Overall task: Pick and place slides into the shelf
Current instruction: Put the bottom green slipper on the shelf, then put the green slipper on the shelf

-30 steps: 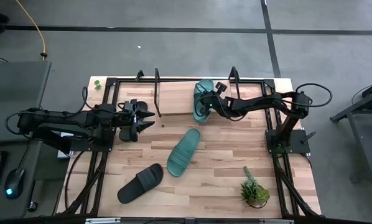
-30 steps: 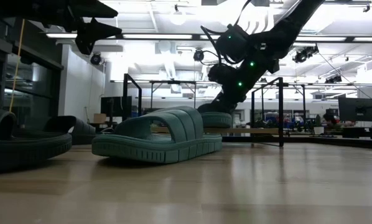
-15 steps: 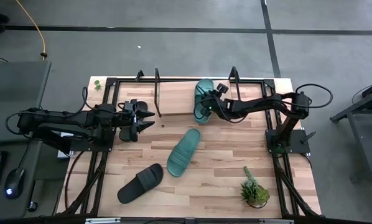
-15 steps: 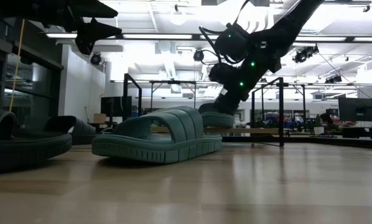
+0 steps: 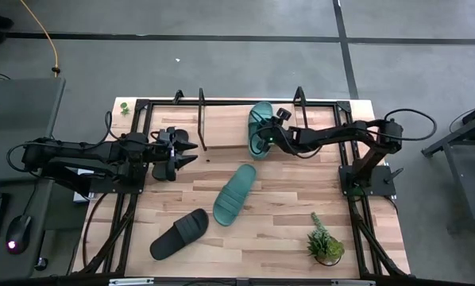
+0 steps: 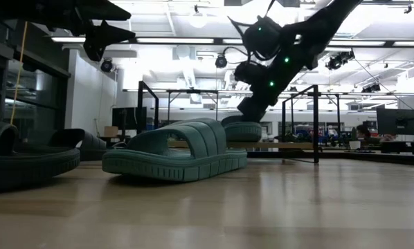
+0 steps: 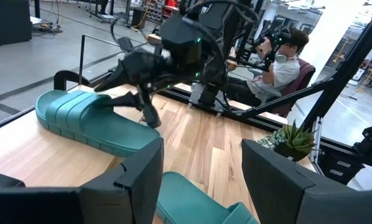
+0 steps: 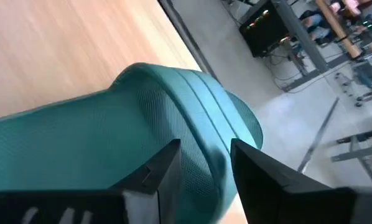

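Note:
One teal slide [image 5: 257, 123] lies sole down on the shelf's board [image 5: 222, 123], right of its middle. My right gripper [image 5: 263, 143] is open, with its fingers [image 8: 164, 165] just over that slide's near half [image 7: 93, 121]. A second teal slide [image 5: 234, 193] rests on the tabletop in the middle. A black slide [image 5: 179, 233] lies nearer the front left. My left gripper [image 5: 188, 151] hangs open to the left of the shelf and holds nothing. My right gripper comes at the teal slide slanting down from the right, its open fingers spread over the ribbed strap [image 8: 192, 118]. I cannot tell whether a fingertip touches the slide. The slide lies flat on the shelf board.
The shelf's black posts [image 5: 200, 119] and frame rise along the far edge. A potted plant [image 5: 325, 245] stands at the front right and a small one [image 5: 124, 106] at the far left corner. A seated person [image 7: 279, 56] shows beyond the table.
My right gripper has opened and let go of the teal slide, which stays flat on the shelf. The gripper has then risen a little above it.

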